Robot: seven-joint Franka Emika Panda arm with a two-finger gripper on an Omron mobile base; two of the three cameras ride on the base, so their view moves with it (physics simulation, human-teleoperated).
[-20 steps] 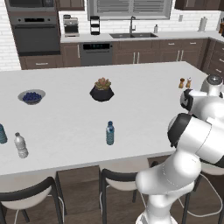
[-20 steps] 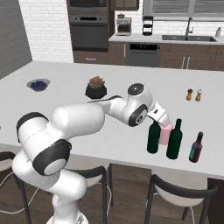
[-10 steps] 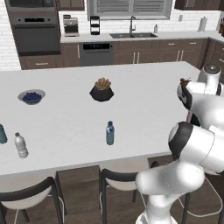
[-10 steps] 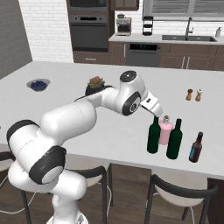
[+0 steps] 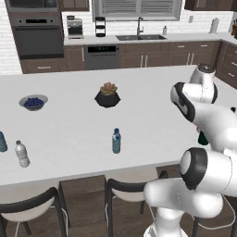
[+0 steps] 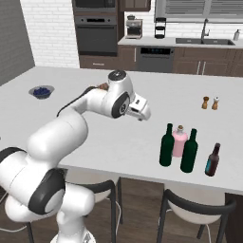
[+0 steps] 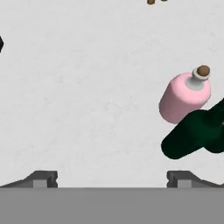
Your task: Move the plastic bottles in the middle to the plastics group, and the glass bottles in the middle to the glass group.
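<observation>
Right base view shows the white arm's two-finger gripper (image 6: 143, 113) raised above the white island countertop (image 6: 95, 128), up and to the left of a cluster of bottles near the front edge. That cluster holds a tall dark green glass wine bottle (image 6: 166, 145) on the left, a squat pink glass bottle with a brownish stopper (image 6: 179, 141) just behind and between, and a second tall dark green glass wine bottle (image 6: 189, 151) on the right, all upright and close together. A small dark brown bottle (image 6: 213, 160) stands a little further right, apart from the three. Two small shakers (image 6: 210, 102) sit further back on the counter, and a bowl of dark blue berries (image 6: 41, 91) lies far to the left.

From the hand view the finger tips (image 7: 41, 179) stand wide apart with nothing between them, bare counter below; the pink bottle and a green bottle (image 7: 194, 133) lie off to the right of the fingers.

Left base view has the small blue-tinted plastic water bottle with a blue cap (image 5: 116, 140) standing upright alone near the middle of the front edge. Far to the left stand a small clear greyish plastic bottle with a grey cap (image 5: 21, 153) and, at the picture's edge, a small teal-blue bottle (image 5: 2, 141). A dark potted succulent (image 5: 108, 95) sits behind the blue bottle
</observation>
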